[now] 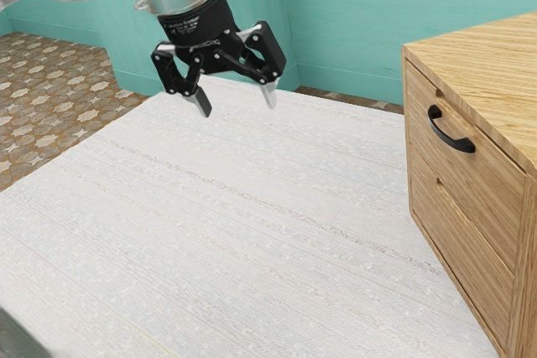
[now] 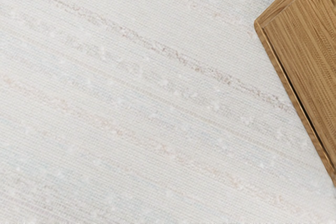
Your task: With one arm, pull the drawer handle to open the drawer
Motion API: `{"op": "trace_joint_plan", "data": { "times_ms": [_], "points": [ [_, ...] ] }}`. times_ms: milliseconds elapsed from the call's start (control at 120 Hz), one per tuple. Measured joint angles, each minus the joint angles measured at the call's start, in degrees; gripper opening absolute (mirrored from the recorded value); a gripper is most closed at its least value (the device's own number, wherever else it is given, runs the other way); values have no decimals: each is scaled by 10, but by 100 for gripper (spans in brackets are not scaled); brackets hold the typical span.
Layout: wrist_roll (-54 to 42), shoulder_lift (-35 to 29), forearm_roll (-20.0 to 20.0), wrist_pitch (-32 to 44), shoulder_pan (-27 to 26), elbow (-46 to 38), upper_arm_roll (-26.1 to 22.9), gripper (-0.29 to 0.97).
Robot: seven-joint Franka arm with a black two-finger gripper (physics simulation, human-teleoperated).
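- The gripper point(image 1: 234, 100) hangs over the table point(image 1: 210, 232), fingers spread wide, holding nothing.
- The drawer handle point(image 1: 450, 130) looks untouched.
- Next, it must reach the handle.

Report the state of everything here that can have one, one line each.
Jaws: open, empty, above the table, apart from the handle.
Top drawer: shut, front flush with the cabinet.
Handle: untouched.
Lower drawer: shut.
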State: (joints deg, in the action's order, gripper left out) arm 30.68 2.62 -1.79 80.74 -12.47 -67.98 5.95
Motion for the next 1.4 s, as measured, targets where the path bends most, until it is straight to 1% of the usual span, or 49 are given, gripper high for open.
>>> {"op": "trace_joint_plan", "data": {
  "times_ms": [233, 458, 575, 692, 1042, 1400],
  "points": [
    [54, -11, -28, 63, -29, -50, -5, 68],
    [88, -8, -64, 143, -21, -78, -24, 67],
    [102, -4, -72, 170, -14, -86, -34, 67],
    [113, 18, -79, 197, -22, -84, -36, 66],
    [136, 78, -84, 241, -39, -36, -38, 59],
    [159, 84, -91, 261, -50, -35, -44, 56]
  ]
}}
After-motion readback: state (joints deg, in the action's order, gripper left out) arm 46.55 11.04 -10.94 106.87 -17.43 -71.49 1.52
